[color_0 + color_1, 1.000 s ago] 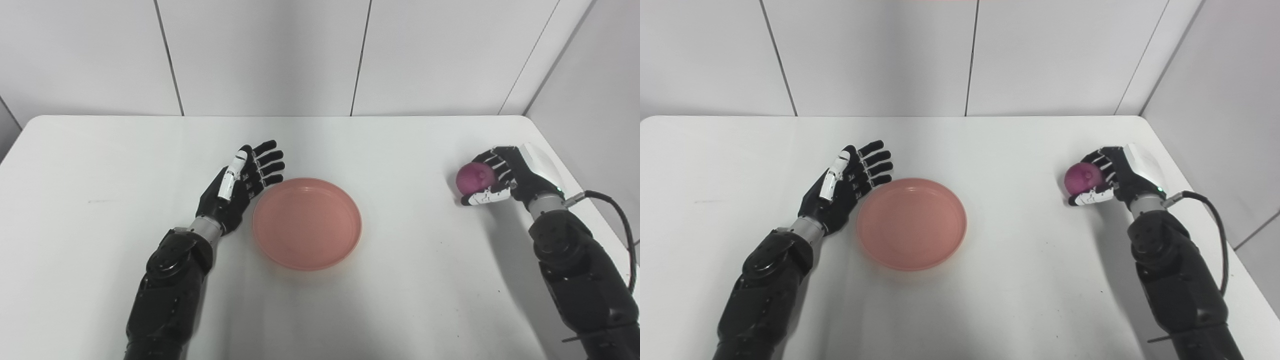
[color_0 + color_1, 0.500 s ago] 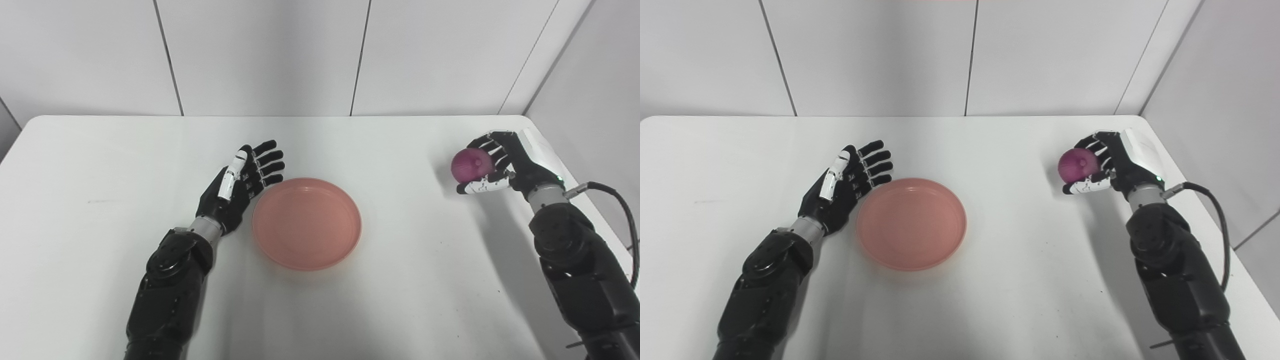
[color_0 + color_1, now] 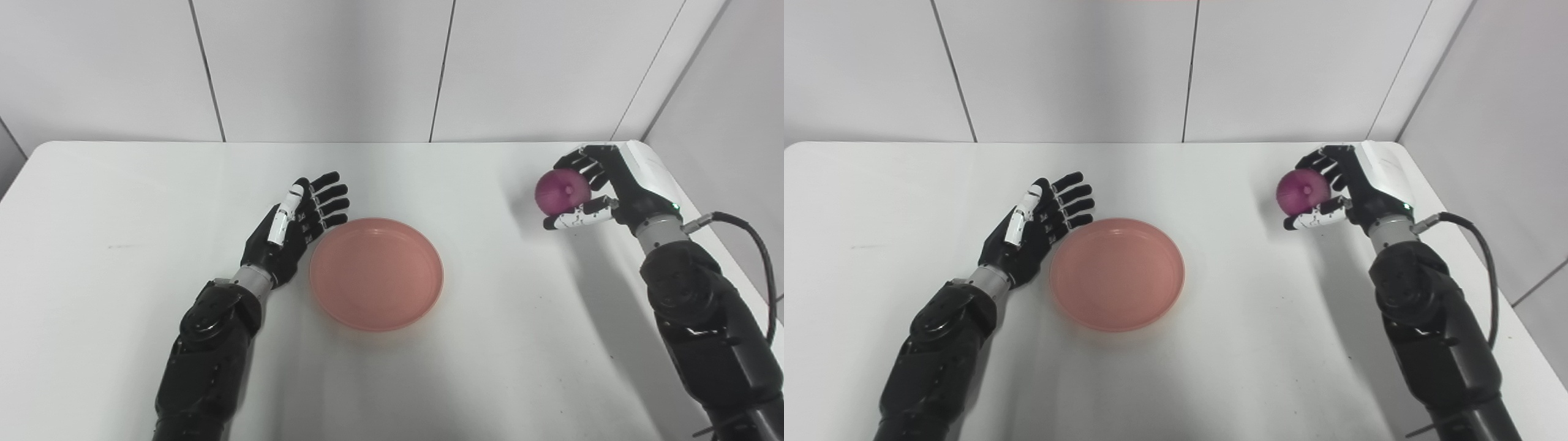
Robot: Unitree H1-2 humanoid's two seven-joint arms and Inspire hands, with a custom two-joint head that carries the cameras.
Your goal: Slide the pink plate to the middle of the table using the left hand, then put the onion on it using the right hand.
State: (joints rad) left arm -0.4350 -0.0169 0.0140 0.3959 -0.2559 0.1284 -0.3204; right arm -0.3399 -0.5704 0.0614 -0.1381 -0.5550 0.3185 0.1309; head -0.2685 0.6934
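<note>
Near the middle of the white counter [image 3: 122,202] sits the pink plate [image 3: 375,273], round and shallow, with nothing in it. Just beside its left rim lies the left hand [image 3: 297,220], palm turned toward the plate, fingers [image 3: 327,191] spread and straight and holding nothing; whether the fingertips touch the rim cannot be told. Well apart from the plate, toward the far right corner of the counter, the right hand [image 3: 1344,187] is raised clear of the surface and is curled around the onion [image 3: 1303,192], a round purple bulb. Dark fingers wrap over its top and far side while the white-tipped thumb presses in from below. A faint shadow of hand and onion falls on the counter beneath them. Both black forearms rise from the bottom edge, and a black cable [image 3: 1473,233] loops from the right wrist.
</note>
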